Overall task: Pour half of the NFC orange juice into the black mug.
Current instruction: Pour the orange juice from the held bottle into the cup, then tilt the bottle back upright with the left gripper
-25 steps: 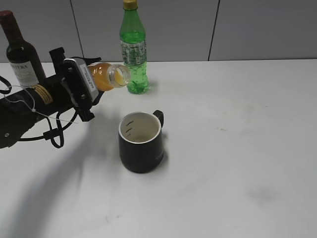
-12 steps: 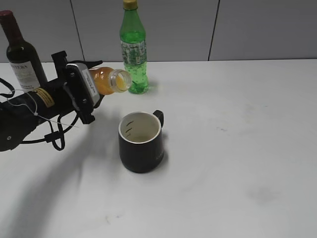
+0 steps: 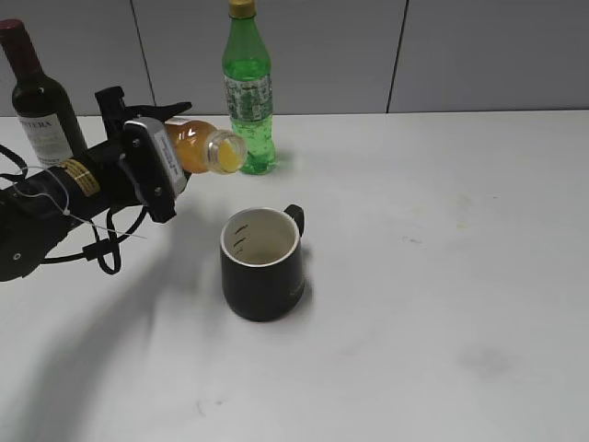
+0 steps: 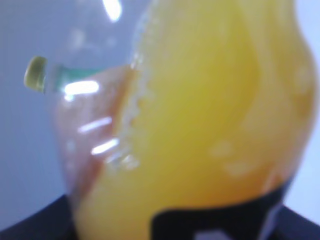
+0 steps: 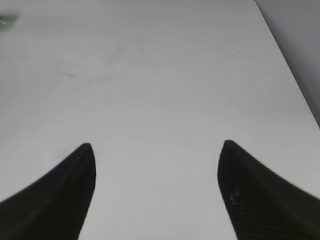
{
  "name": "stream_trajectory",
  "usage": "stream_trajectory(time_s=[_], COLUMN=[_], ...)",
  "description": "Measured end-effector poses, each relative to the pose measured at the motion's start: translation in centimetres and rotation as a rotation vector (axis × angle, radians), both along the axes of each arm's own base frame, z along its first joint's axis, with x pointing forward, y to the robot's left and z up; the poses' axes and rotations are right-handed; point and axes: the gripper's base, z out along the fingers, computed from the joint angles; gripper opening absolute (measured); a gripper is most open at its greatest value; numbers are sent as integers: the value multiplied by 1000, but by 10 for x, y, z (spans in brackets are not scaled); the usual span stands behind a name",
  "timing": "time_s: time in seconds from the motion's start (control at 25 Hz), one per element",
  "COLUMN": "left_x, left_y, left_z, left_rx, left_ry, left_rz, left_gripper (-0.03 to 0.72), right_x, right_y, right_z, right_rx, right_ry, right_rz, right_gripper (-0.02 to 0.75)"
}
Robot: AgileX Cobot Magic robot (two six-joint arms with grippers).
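My left gripper [image 3: 158, 164] is shut on the NFC orange juice [image 3: 201, 148], a small clear bottle with a black label. It lies nearly on its side in the air, open neck pointing right and slightly down. The neck hangs above and to the left of the black mug [image 3: 262, 264], which stands upright with its white inside showing and its handle at the back right. Up close in the left wrist view, the NFC orange juice [image 4: 200, 125] fills the frame and hides the fingers. My right gripper [image 5: 155, 150] is open over bare table, out of the exterior view.
A tall green soda bottle [image 3: 248, 92] stands at the back, just behind the tilted neck. A dark wine bottle [image 3: 39, 97] stands at the back left behind my left arm. The white table [image 3: 442, 276] stretches to the right of the mug.
The left gripper has tipped the juice bottle further, so the neck now points a little more downward. Mug and right gripper have not moved.
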Motion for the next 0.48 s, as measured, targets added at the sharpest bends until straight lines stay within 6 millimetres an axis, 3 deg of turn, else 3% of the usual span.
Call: stream_trajectory(time_s=[0.48], left_x=[0], left_y=[0], left_z=[0], left_rx=[87], left_ry=[-57], left_rz=[-10], left_gripper=[471], right_x=[0], right_y=[0], right_z=[0], right_rx=[1], right_ry=[0], right_rz=[0], right_gripper=[576])
